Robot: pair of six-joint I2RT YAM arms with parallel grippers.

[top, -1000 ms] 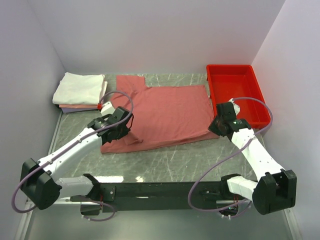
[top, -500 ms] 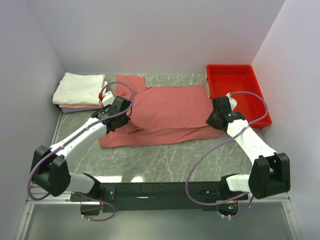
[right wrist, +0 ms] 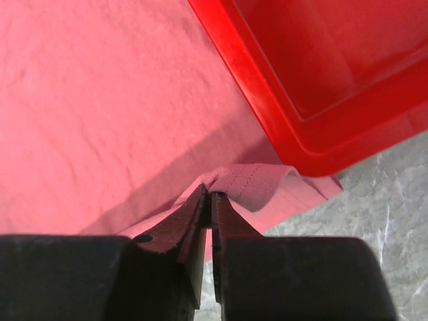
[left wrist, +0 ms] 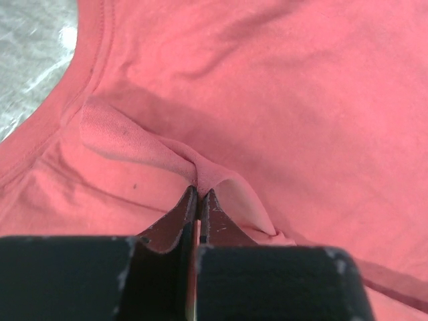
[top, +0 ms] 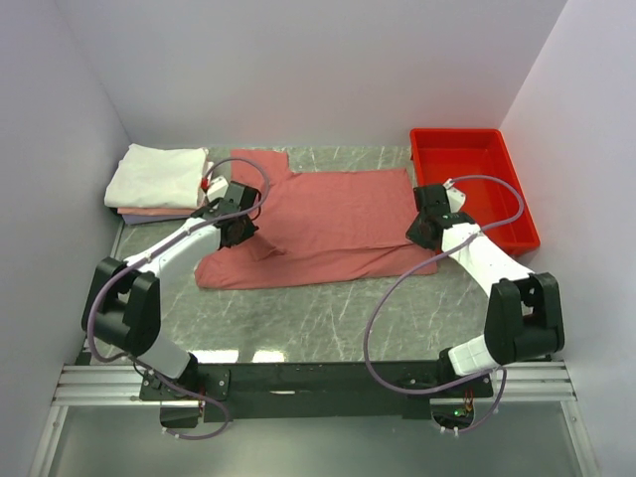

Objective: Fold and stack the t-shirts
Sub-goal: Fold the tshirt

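Marbled grey table, salmon-red t-shirt, left jaws and right jaws each closed, pinching its fabric.

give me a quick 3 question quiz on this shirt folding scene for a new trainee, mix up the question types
1. True or false: the left gripper and the right gripper are each shut on a pinch of the salmon-red t-shirt.
2. Where does the stack of folded shirts lie? A: at the far left corner of the table. B: at the near edge, between the arm bases. C: on top of the spread shirt.
3. Fill in: the right gripper's pinch sits just beside the bright ___.
Key: 1 true; 2 A; 3 red tray.
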